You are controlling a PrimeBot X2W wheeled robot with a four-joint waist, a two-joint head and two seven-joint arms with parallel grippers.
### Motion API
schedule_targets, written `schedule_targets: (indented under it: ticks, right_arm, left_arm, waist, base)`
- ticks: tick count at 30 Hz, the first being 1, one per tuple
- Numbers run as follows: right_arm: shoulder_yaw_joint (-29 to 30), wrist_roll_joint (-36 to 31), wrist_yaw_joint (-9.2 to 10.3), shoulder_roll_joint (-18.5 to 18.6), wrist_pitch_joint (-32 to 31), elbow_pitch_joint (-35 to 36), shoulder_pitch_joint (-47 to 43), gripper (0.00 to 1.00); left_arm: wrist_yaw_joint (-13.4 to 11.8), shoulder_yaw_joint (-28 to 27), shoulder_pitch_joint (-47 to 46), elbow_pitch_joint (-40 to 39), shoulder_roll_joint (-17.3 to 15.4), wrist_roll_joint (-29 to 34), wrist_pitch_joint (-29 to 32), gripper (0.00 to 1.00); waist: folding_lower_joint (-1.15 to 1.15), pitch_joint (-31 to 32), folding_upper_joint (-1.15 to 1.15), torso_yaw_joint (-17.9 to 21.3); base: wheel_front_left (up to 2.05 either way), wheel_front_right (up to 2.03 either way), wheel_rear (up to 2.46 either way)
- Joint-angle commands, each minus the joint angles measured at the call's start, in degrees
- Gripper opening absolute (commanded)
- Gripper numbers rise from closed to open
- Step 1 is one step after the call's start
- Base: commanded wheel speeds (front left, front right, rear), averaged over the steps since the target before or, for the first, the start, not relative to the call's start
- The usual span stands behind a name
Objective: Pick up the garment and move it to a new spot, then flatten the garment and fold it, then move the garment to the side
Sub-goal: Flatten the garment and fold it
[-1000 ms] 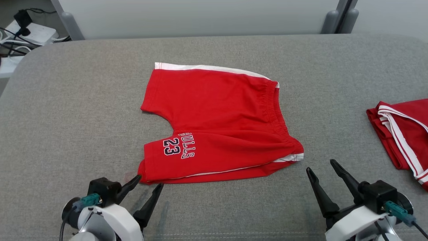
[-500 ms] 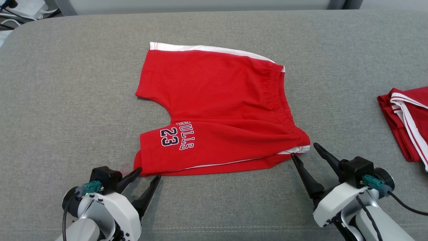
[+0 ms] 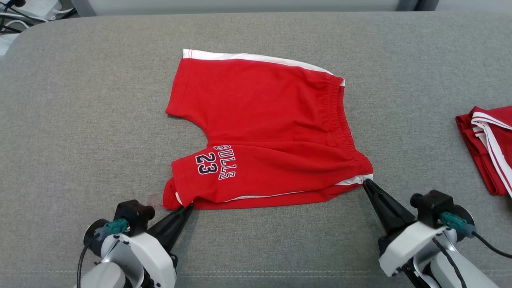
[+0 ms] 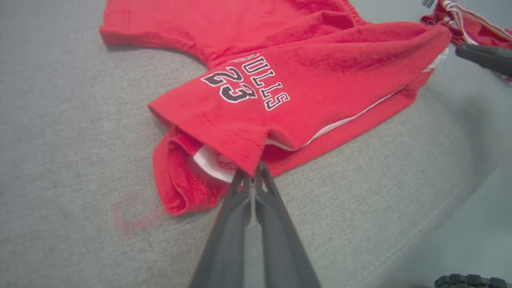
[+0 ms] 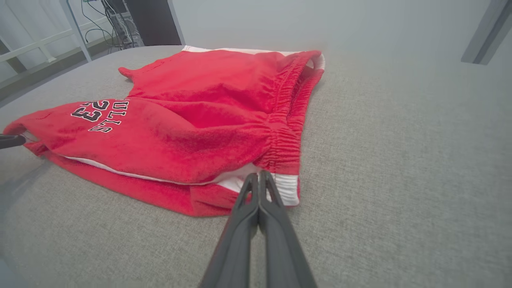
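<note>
R gripper [image 5: 259, 176] comes up from the bottom, its 2 dark fingers pressed tight together. The tips pinch the red shorts [image 5: 192, 120] at the near corner, right on the white stripe [image 5: 286, 186] just under the crinkly waistband [image 5: 286, 120]. The shorts lie flat on a grey soft table [image 5: 400, 180]. "BULLS 23" letters [image 5: 100, 114] sit on the near leg, w/ the dark tip of the L gripper [image 5: 12, 141] touching that leg's end. Behind the shorts: white rails [image 5: 48, 40] & cables [image 5: 116, 16].

Looks like a lab: grey padded worktable [image 3: 80, 100], power strip [image 3: 34, 7] and loose cables [image 3: 14, 16] behind.
</note>
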State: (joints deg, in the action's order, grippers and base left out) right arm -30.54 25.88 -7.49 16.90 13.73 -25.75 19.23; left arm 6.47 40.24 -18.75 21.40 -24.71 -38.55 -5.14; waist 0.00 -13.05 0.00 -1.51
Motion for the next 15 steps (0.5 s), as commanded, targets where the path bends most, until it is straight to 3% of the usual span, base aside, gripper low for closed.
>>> schedule_targets:
  ticks: [1, 10, 15]
  right_arm:
    - [-0.1, 0.7, 0.0, 1.2, 1.1, 2.6, -2.8, 0.0]
    - [5.2, 1.7, 0.0, 3.3, 1.2, 13.9, -14.2, 0.0]
    - [7.1, 0.5, 0.0, 2.7, 1.3, 16.5, -15.7, 0.0]
  left_arm:
    - [-0.8, -2.2, 0.5, -2.5, -2.4, -0.3, -0.6, 0.0]
    - [-5.8, -4.5, 10.9, -16.4, -9.0, -4.1, 3.2, 0.0]
    - [-6.9, -4.7, 11.8, -20.2, -10.2, -4.7, 5.0, 0.0]
  waist:
    - [0.0, 0.2, 0.0, -0.1]
    - [0.0, 0.9, 0.0, -0.2]
    - [0.0, 1.3, 0.0, -0.4]
  base:
    - [0.0, 0.0, 0.0]
    - [0.0, 0.0, 0.0]
    - [0.0, 0.0, 0.0]
